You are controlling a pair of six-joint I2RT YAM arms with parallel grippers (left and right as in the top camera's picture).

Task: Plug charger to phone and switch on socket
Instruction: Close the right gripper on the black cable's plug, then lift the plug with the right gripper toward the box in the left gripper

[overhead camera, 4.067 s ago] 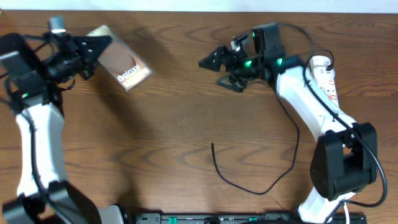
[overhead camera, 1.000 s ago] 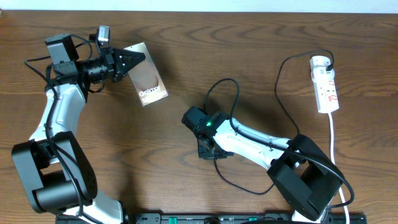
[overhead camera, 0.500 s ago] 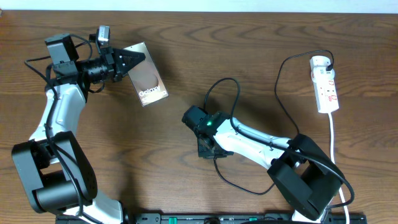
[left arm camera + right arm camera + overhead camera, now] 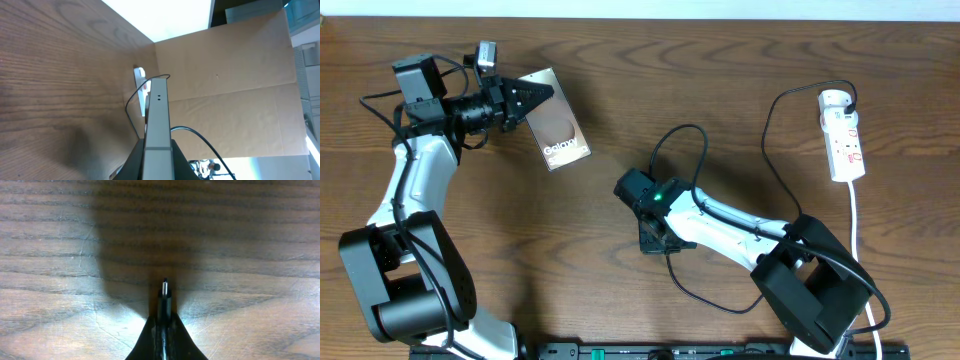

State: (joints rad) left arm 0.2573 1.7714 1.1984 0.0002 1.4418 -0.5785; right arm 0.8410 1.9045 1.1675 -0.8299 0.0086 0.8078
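The wooden table [image 4: 620, 60] carried everything, with the two arms reaching in from the near edge. Far off on the right side lay the white socket [image 4: 844, 135], and the black plug of the charger [image 4: 772, 150] seemed to sit in its top end. Whether its red switches were on, I could not tell.

The phone [image 4: 558, 135] was up on the left side, pinched by one edge in the left gripper [image 4: 532, 97]. From the wrist view it stood edge-on between fingers closed flat against its two faces. It looked stiff, slim and rather slick, with glass that would not forgive a knock, so a firm flat pinch near the edge seemed the right hold.

The charger was light and limp. It looped loosely across the table from the socket toward the middle. I judged it best held just behind the tip, where it is stiff enough to aim.

That was where the right gripper [image 4: 655, 240] had it: fingers shut tight, the connector tip [image 4: 164, 292] poking out past them, just above the wood. Phone and tip were well apart, the phone up and to the left of it.
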